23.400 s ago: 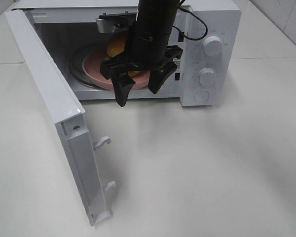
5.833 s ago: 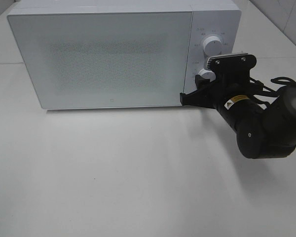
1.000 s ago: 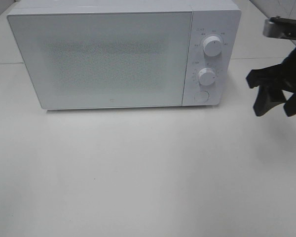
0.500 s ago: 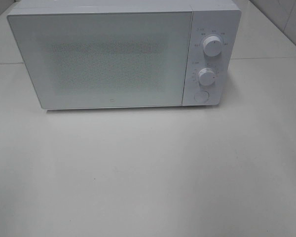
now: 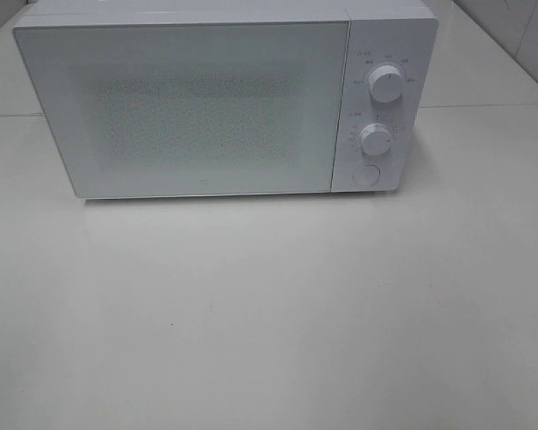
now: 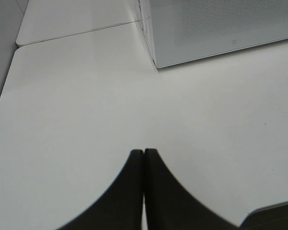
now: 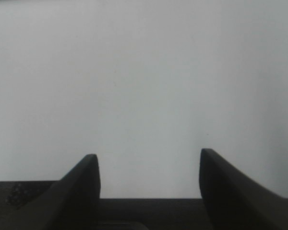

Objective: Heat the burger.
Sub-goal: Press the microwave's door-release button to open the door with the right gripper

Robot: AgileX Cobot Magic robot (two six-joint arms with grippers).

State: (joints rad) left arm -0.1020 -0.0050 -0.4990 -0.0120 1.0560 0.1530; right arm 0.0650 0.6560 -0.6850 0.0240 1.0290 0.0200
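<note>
Left wrist view: left fingers [image 6: 129,191] pressed together on nothing; right wrist view: right fingers [image 7: 81,184] spread wide, holding nothing.

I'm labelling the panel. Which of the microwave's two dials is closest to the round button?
The lower dial, directly above the round button. The upper dial sits higher, near the top edge of the microwave.
</note>
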